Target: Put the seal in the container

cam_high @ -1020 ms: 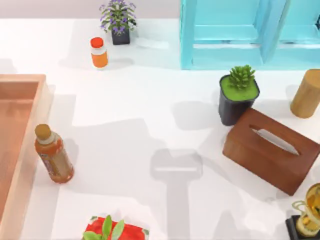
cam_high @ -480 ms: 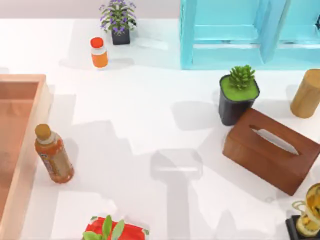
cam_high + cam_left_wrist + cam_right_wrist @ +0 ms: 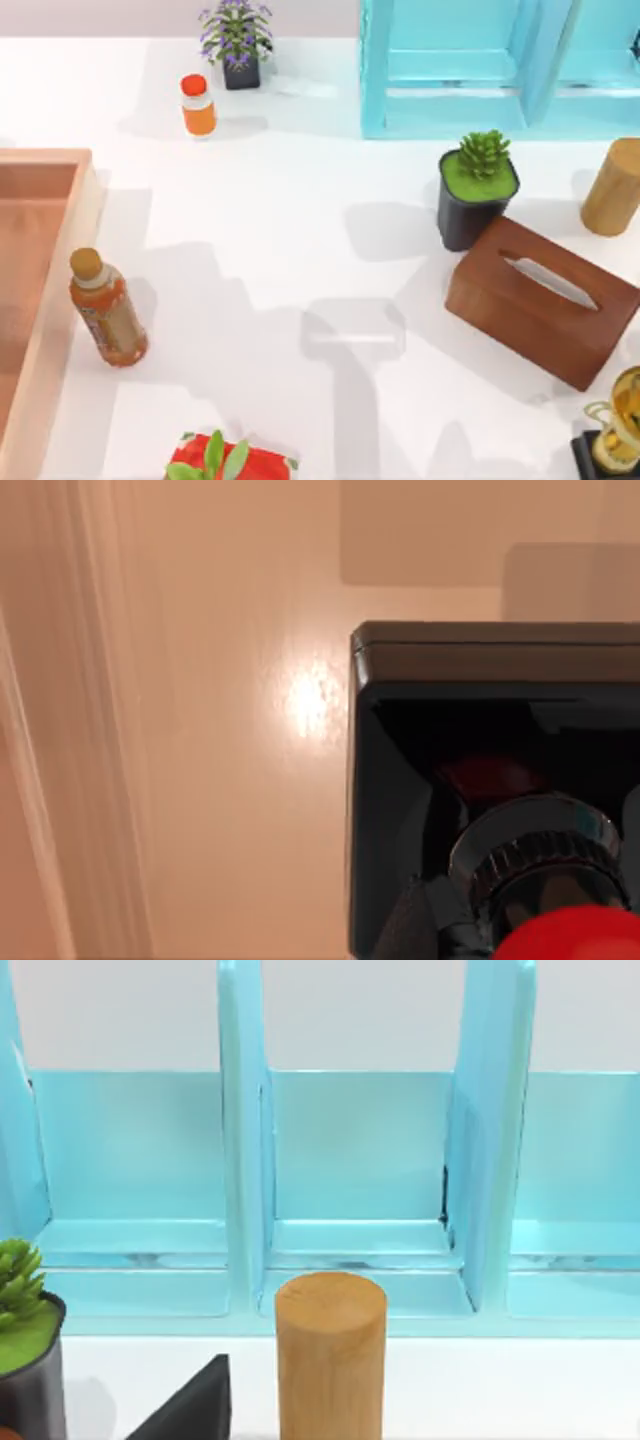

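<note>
Close up, the seal (image 3: 490, 780) is seen from the left wrist above the container's (image 3: 40, 300) tan wooden floor, at the bench's left edge. The left claw is clamped on it. An orange bottle (image 3: 107, 307) stands just beside the container's wall.

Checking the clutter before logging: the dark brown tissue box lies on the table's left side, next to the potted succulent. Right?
Not quite. The tissue box lies on the table's right side, not the left, as the top view shows. It does sit next to the potted succulent.
</note>
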